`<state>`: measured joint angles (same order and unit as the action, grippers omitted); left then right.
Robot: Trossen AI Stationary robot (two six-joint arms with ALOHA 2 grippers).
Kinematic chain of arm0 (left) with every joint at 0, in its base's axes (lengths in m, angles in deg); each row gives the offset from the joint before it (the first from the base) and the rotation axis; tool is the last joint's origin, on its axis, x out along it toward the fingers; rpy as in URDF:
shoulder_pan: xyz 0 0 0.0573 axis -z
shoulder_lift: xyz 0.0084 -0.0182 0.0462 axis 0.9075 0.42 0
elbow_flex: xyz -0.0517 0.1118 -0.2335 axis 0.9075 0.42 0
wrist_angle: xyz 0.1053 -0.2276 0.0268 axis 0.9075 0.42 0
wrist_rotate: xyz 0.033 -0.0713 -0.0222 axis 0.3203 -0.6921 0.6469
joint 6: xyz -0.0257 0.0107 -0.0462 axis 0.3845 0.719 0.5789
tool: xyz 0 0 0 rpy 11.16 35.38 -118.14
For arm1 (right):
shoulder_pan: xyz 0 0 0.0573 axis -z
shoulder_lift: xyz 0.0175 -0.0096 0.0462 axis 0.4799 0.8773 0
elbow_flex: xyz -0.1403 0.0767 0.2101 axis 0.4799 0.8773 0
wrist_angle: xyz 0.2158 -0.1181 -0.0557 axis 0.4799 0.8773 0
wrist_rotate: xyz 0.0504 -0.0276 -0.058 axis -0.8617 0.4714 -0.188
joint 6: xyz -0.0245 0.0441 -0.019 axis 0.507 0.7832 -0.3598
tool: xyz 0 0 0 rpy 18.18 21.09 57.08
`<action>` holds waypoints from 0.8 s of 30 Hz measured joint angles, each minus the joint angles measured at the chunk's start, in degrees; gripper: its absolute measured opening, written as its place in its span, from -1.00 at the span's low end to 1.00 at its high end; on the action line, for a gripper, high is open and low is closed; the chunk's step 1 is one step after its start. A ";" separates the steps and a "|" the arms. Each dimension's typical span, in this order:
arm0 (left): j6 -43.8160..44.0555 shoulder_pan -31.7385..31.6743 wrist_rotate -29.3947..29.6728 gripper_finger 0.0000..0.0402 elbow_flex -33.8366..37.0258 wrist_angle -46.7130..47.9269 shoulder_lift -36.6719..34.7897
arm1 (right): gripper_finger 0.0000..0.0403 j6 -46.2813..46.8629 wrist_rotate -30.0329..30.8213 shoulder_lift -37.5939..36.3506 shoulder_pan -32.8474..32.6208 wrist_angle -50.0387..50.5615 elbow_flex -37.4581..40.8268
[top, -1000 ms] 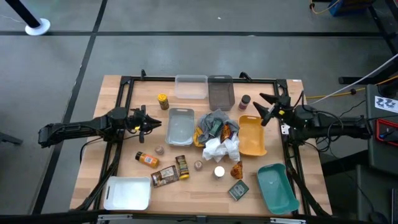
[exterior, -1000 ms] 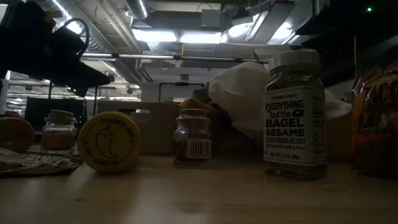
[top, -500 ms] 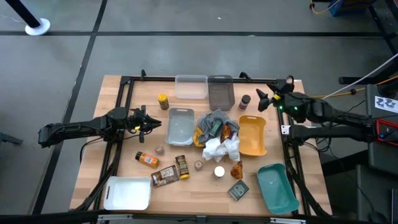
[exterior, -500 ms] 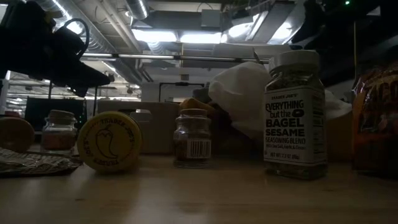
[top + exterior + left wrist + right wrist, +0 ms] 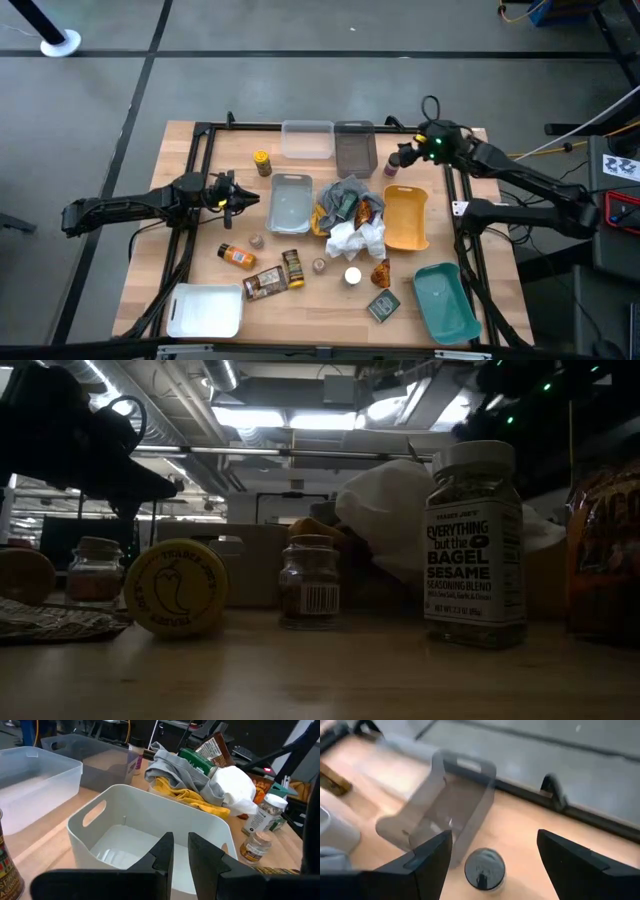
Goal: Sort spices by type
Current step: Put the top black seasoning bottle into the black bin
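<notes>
Dark brown-purple, with a dark lid, the small jar (image 5: 484,868) stands upright on bare wood in the upper right of the high view (image 5: 393,164), just beside the smoky grey tray (image 5: 355,148) and above the yellow tray (image 5: 405,218). The right gripper (image 5: 408,155) hangs over it with its fingers spread wide and nothing between them; in the right wrist view the jar's lid shows in the gap between the two dark fingers (image 5: 422,861), nearer one of them than the other. My reading is that this arm is lining up a grasp on that jar. The risk from here is an off-centre descent: one finger could land on the lid or nudge the jar so it tips, rolls against the grey tray's wall, or slides toward the table edge. In the high view a yellow jar stands level with this one at upper left, and the rest of the spices sit lower: an orange bottle (image 5: 237,257), a brown packet (image 5: 263,285), and a flat dark tin (image 5: 382,306), with more half buried in the heap of cloths (image 5: 351,222) at centre, where labels are hidden. The left gripper (image 5: 241,199) waits at mid-left beside the pale grey tray (image 5: 290,200), its fingers nearly together and holding nothing, as the left wrist view (image 5: 180,851) shows.
</notes>
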<state>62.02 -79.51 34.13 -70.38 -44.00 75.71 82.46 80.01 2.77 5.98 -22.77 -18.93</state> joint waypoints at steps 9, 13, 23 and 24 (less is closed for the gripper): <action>-0.26 0.01 0.00 -0.78 0.02 0.01 -0.01 | 0.44 -3.84 -4.72 9.10 0.63 -0.23 0.00; -0.26 0.01 0.00 -0.78 0.00 0.01 -0.01 | 0.44 -4.15 -4.70 10.75 0.65 -0.24 0.00; -0.26 0.01 0.00 -0.78 0.00 0.03 -0.01 | 0.44 -4.17 -4.70 11.06 0.63 0.16 0.00; -0.26 -0.01 0.00 -0.78 0.00 0.03 -0.01 | 0.44 -4.17 -4.70 11.06 0.63 0.27 0.00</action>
<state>61.76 -79.51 34.13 -70.38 -43.97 75.70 78.28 75.32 13.82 6.61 -22.50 -18.93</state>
